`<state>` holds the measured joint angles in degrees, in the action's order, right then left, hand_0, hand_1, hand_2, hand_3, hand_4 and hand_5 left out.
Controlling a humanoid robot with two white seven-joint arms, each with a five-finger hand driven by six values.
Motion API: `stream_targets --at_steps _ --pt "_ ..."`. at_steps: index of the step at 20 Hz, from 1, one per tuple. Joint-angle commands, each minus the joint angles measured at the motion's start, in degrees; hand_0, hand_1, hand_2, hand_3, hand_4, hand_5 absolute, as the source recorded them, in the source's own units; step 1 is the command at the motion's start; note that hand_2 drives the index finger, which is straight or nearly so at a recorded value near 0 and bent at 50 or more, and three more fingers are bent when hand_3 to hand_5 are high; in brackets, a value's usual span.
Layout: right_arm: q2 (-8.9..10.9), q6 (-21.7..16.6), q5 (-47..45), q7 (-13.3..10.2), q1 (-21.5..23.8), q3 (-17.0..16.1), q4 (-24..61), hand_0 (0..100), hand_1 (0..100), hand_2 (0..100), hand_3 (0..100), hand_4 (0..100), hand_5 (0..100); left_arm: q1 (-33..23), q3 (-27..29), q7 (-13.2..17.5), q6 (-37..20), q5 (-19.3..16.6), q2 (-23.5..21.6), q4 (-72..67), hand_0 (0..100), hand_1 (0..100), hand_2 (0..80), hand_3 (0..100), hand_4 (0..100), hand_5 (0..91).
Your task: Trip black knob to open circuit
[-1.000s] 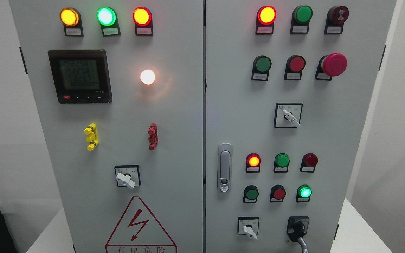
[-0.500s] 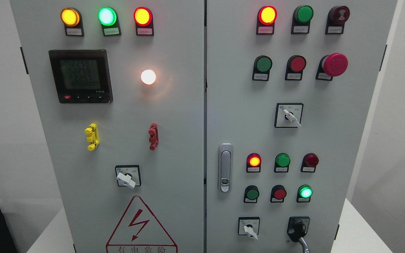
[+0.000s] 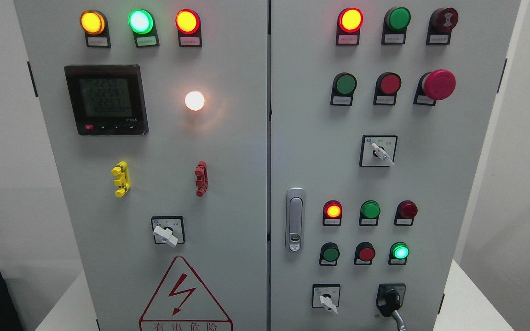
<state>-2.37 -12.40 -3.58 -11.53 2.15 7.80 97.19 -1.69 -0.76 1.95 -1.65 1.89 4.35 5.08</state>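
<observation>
The black knob [image 3: 390,299] sits at the lower right of the grey control cabinet's right door [image 3: 311,138], on a black square plate, with its handle pointing down and to the right. A white-handled selector switch [image 3: 325,300] is just left of it. Neither of my hands shows in the head view.
Lit and unlit red, green and yellow lamps and buttons cover both doors. A red mushroom stop button [image 3: 438,84] juts out at the upper right. A silver door latch [image 3: 295,219] is near the middle seam. A meter display [image 3: 106,99] is at the upper left.
The whole picture has shifted a few pixels to the right. Nothing on the panel has changed.
</observation>
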Motion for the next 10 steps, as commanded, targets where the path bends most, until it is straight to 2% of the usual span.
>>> stream_targets --at_steps 1,10 --pt "-0.09 -0.87 0.16 1.42 -0.40 0.20 1.60 81 95 4 100 100 93 0.02 0.05 -0.01 0.06 0.14 0.05 -0.07 12 39 0.0 0 0 0.0" --pt "0.00 -0.87 -0.11 1.42 0.13 -1.47 1.77 81 95 4 100 100 93 0.02 0.05 -0.01 0.06 0.14 0.05 -0.07 12 39 0.0 0 0 0.0"
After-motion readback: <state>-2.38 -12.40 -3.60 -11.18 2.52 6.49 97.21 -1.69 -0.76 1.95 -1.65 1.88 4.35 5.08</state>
